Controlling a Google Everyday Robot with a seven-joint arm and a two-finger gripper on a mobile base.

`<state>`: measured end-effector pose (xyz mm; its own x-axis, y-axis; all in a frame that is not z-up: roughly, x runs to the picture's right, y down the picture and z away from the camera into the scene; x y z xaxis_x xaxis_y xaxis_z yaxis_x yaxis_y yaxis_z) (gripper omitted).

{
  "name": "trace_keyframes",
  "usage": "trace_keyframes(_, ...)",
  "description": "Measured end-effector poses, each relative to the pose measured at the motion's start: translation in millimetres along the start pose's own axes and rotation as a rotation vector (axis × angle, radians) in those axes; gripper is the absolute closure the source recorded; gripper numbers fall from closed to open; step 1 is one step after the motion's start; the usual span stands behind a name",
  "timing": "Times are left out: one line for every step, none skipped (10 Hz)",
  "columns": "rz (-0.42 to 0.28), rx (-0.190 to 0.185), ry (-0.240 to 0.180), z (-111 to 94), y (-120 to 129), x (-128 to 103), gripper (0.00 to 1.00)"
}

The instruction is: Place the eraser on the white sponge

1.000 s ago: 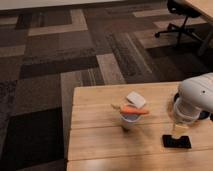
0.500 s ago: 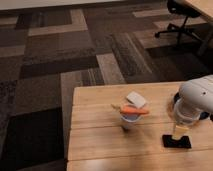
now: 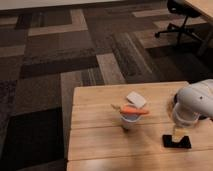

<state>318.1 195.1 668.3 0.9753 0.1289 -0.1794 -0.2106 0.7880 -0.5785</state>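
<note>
The eraser point(image 3: 176, 141) is a flat black block lying on the wooden table point(image 3: 100, 145), near its right front. My gripper point(image 3: 178, 131) hangs straight down from the white arm point(image 3: 195, 104), open, with its tips well above the eraser's top. The white sponge point(image 3: 136, 99) lies flat on the table further back and to the left, well apart from the eraser and the gripper.
Between the sponge and the eraser stands a small white cup point(image 3: 130, 120) with an orange piece point(image 3: 134, 111) across its rim. The table's left edge drops to patterned carpet. An office chair point(image 3: 176, 17) stands far back right.
The gripper has come down a little toward the eraser. The eraser, sponge and cup have stayed where they were.
</note>
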Motion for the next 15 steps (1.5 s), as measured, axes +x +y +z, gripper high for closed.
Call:
trace_keyframes(-0.008,0.006,-0.006,4,1,2,0.35)
trace_keyframes(-0.019,0.016,-0.02,11,3,8,0.35)
trace_keyframes(-0.022,0.021,-0.026,15,4,12,0.35)
trace_keyframes(-0.029,0.025,-0.036,21,7,17,0.35)
trace_keyframes(-0.037,0.029,-0.058,29,11,20,0.35)
trace_keyframes(-0.042,0.027,-0.071,34,14,23,0.35)
trace_keyframes(-0.045,0.027,-0.081,41,17,27,0.35)
trace_keyframes(-0.05,0.029,-0.081,47,18,31,0.35)
trace_keyframes(-0.055,0.03,-0.079,49,19,33,0.35)
trace_keyframes(-0.059,0.033,-0.079,55,21,36,0.35)
trace_keyframes(-0.063,0.035,-0.076,61,23,38,0.35)
trace_keyframes(-0.066,0.036,-0.08,69,24,37,0.35)
trace_keyframes(-0.067,0.035,-0.082,71,25,36,0.35)
trace_keyframes(-0.067,0.032,-0.086,75,26,36,0.35)
trace_keyframes(-0.069,0.021,-0.087,80,29,35,0.35)
